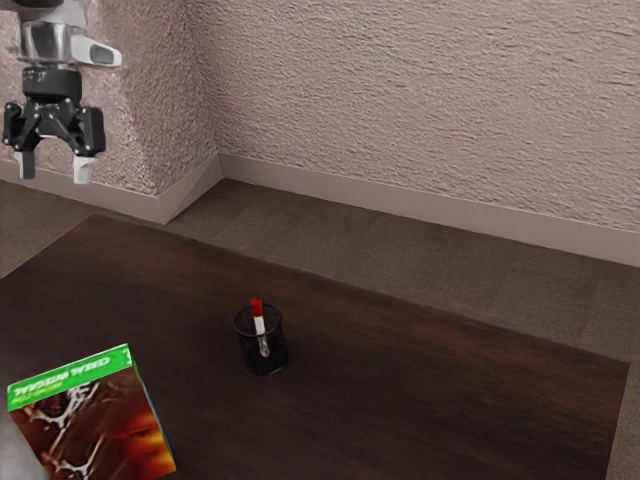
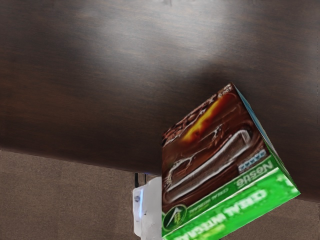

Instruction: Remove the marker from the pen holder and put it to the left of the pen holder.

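"Standing nearest in the exterior view is what?"

"A brown cereal box with a green end (image 1: 90, 420), at lower left on a dark wooden table (image 1: 430, 370)."

"And the wrist view?"

"The box with its Nestlé lettering, beside a white casing with a blue light strip (image 2: 150, 205)."

"Where is the marker?"

"Beyond the box in the exterior view: a red-capped white marker (image 1: 259, 322), cap up, leaning slightly inside a round black mesh pen holder (image 1: 278, 352)."

"And relative to the gripper?"

"Below and well apart from the black two-finger gripper (image 1: 55, 170), toward the exterior view's right. Its fingers are spread."

"Farthest back?"

"Brown floor (image 1: 430, 275), then a rough pinkish wall (image 1: 400, 90)."
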`<state>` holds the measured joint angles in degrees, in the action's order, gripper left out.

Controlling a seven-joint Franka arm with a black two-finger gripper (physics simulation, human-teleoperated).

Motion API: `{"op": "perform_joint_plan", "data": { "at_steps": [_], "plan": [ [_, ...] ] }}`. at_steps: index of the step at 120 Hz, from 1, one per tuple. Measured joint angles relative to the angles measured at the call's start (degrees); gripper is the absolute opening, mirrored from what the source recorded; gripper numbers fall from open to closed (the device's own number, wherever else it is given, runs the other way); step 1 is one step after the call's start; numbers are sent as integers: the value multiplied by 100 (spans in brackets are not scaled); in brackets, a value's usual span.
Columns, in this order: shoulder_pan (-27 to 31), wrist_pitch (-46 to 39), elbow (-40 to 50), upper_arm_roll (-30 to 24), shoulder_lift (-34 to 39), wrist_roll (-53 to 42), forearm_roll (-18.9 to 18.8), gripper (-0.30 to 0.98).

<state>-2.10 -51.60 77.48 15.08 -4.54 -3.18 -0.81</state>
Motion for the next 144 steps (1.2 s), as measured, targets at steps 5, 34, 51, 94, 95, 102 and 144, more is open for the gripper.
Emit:
{"op": "perform_joint_plan", "data": {
  "at_steps": [5,34,51,94,95,102,144],
  "plan": [
    [306,-612,117,28,-2,-62,-5,69],
    [159,-2542,-219,-122,-350,-346,-170,69],
    [-831,-3257,-846,-267,-1701,-462,-389,68],
    [-1262,-4146,-806,-310,-2919,-666,-454,69],
    [-1266,-4149,-804,-318,-2934,-670,-453,69],
    [-1327,-4159,-797,-384,-3032,-690,-448,69],
    [-1363,-3258,-297,-820,-3180,-720,-425,69]
  ]
}}
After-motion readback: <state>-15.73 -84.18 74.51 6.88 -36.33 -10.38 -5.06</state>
